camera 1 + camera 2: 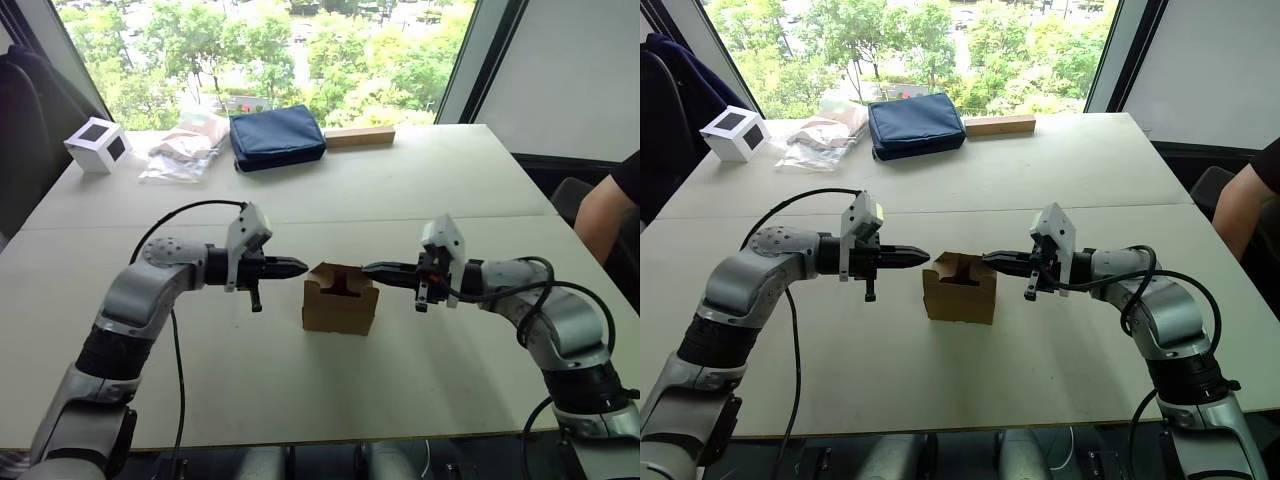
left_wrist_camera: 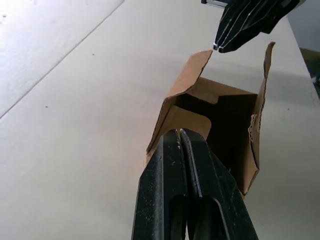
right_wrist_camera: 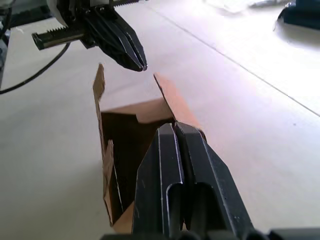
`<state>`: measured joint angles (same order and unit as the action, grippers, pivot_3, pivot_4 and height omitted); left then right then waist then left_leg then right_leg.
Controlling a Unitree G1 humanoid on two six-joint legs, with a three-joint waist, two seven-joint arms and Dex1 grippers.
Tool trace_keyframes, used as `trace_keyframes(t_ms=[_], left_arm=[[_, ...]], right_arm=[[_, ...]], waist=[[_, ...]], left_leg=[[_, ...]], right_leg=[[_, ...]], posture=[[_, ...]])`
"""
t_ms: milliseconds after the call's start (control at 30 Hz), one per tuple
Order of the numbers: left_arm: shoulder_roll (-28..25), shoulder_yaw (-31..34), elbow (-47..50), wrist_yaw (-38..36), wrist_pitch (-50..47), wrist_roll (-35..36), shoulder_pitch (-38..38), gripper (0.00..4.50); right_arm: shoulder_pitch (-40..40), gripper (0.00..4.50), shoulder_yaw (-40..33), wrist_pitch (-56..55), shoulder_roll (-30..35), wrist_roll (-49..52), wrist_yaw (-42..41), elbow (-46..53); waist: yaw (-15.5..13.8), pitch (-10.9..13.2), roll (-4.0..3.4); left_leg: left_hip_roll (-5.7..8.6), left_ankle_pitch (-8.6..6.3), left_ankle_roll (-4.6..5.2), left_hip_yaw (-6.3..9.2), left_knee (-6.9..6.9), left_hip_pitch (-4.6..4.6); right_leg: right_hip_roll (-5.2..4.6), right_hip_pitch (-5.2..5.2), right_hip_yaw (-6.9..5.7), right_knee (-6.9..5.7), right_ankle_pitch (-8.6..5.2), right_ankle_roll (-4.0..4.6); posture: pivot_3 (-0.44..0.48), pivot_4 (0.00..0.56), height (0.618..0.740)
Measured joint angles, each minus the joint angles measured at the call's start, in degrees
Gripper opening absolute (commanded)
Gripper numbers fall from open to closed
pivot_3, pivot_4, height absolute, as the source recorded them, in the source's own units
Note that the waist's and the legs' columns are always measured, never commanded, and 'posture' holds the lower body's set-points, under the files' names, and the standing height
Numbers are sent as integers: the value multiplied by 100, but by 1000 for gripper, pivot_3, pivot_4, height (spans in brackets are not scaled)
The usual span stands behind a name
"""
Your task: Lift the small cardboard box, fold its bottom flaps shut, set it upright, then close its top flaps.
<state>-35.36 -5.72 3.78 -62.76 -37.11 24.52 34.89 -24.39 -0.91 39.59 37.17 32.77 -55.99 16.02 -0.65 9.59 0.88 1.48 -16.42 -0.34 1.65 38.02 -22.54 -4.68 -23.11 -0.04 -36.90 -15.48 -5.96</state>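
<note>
Between both closed fingers [image 1: 302, 267] [image 1: 368, 268] stands the small cardboard box [image 1: 340, 300], top flaps [image 2: 190, 80] up.

Your small cardboard box [image 1: 340, 303] stands alone mid-worktop [image 1: 420, 190], top flaps [image 2: 192, 75] raised, opening upward. Bare worktop all round box: front, behind, both sides free for your approach. Left gripper [image 1: 303, 266] just beside box's left upper edge, right gripper [image 1: 368, 268] just beside right upper edge, both with fingers pressed together. Clutter well apart at far edge: white cube [image 1: 98, 144], plastic bag [image 1: 182, 150], blue pouch [image 1: 277, 136], wooden block [image 1: 358, 136]. Person's arm [image 1: 604, 210] near worktop's right edge.
</note>
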Motion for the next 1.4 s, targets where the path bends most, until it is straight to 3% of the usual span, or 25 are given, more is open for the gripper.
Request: trace_keyframes(t_ms=[167, 333, 567, 733, 933, 1400], left_arm=[[214, 116, -1201, 140, 465, -145, 534, 47], [506, -101, -2587, -76, 1177, -568, 1005, 47], [992, -479, -4207, -665, 1805, -1039, 1507, 47], [1413, -590, -5218, -1333, 1780, -1157, 1841, 47], [1496, -722, -5688, -2131, 1680, -1355, 2144, 47], [1568, -691, -5934, -2168, 2029, -1670, 2178, 47]], right_arm=[[61, 0, -549, 700, 66, 914, 351, 893], [177, 0, -239, 1030, 210, 1184, 630, 1899], [358, 0, 1144, 625, 275, 42, 1094, 2294], [274, 0, 1700, 183, 334, -697, 1108, 2208], [-11, 0, 1930, -170, 458, -1360, 1028, 1818], [-73, 0, 2180, -517, 265, -1938, 826, 1278]], waist=[[-4, 0, 1], [9, 1, 1], [6, 2, 6], [11, 6, 12], [46, 5, 12], [41, 6, 12]], left_leg=[[2, 0, 0, 1, 1, -1], [2, -1, 1, -1, 0, -3], [6, 0, 1, -3, 4, -8], [7, 0, 2, 0, 11, -19], [6, -1, 3, 1, 10, -18], [4, -2, 4, 3, 10, -21]], right_leg=[[-1, 1, -2, 2, 0, 0], [3, -2, -3, 2, 0, 0], [6, -6, -7, -2, 0, -2], [8, -13, -11, -4, 0, -3], [11, -15, -12, -8, -1, -3], [12, -17, -12, -8, -1, -3]], posture=[[0, 150, 737], [0, 150, 737], [0, 150, 737], [0, 150, 737], [0, 150, 737], [0, 150, 737]])
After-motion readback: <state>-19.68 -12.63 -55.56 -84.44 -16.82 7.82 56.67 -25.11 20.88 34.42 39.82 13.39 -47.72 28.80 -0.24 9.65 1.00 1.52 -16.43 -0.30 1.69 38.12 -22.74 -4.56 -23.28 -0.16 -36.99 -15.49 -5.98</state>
